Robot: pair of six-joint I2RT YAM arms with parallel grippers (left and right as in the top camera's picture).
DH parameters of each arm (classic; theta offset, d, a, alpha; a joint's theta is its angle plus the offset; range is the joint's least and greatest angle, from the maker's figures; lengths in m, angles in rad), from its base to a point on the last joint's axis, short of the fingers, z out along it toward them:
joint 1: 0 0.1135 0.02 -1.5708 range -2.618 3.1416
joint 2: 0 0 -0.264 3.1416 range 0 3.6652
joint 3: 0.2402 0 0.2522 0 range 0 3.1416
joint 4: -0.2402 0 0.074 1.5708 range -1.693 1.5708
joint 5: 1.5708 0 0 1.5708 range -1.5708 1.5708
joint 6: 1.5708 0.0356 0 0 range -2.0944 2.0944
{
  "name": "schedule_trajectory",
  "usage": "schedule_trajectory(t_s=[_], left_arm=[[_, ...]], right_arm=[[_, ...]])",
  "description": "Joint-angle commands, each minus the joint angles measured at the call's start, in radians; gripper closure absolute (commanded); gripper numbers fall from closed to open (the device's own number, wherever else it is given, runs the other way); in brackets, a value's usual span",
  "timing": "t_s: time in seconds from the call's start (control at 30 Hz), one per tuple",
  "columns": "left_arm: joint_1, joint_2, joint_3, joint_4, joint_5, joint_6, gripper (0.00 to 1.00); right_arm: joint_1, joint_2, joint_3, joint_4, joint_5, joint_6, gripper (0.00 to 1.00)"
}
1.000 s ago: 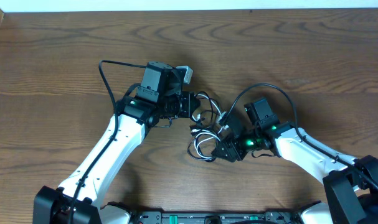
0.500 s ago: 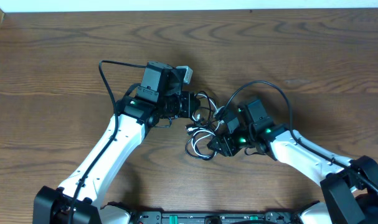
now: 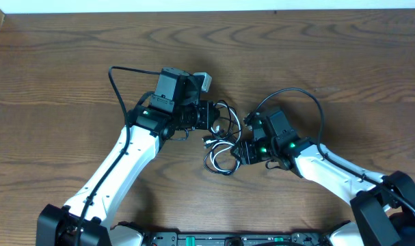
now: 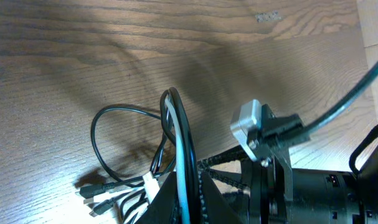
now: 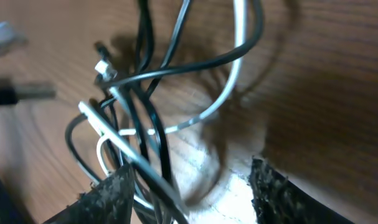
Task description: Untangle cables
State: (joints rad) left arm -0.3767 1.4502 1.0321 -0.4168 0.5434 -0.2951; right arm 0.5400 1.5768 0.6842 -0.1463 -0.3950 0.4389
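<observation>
When looking from overhead, nearest to the arm bases: loose loops of the white cord (image 5: 237,56) flat on the wooden table (image 3: 70,61), tangled with the black cord (image 4: 188,140) into one knot of cables (image 3: 221,145) between the two arms. Just to the right of these loops, the right gripper (image 3: 241,152), low over the knot. In its wrist view, fingers (image 5: 111,196) clearly apart, with several black and white strands crossing in the gap, closer to one finger than to the other, pinched by neither. A little farther from the bases, the left gripper (image 3: 211,116), at the far end of the knot. In its wrist view, pressed together on one black and one white strand, side by side, rising from the fingertips in a tall narrow arch. Past that arch, a wide black loop flat on the wood, with small plugs (image 4: 95,190) just beside its lower end.
</observation>
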Motion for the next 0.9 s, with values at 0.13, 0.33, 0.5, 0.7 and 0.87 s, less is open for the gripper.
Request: schedule_trajectory(t_s=[0.13,0.33,0.5,0.7,0.87], left_arm=[[-0.002,-0.004,0.0,0.001,0.037,-0.018,0.92],[-0.001,-0.004,0.0,0.0,0.036,-0.017,0.92],[-0.001,-0.004,0.0,0.0,0.023,-0.017,0.92],[0.001,-0.004,0.0,0.0,-0.208,-0.031,0.92],[0.001,0.008,0.0,0.004,-0.418,-0.077,0.92]], right_arm=[[0.019,0.119,-0.006,0.105,-0.139,0.099,0.47],[0.019,0.198,-0.006,0.212,-0.286,0.099,0.94],[0.017,0.201,-0.006,0.214,-0.293,0.095,0.99],[-0.005,0.167,-0.006,0.213,-0.482,-0.032,0.99],[-0.006,0.05,-0.006,0.2,-0.492,-0.09,0.99]])
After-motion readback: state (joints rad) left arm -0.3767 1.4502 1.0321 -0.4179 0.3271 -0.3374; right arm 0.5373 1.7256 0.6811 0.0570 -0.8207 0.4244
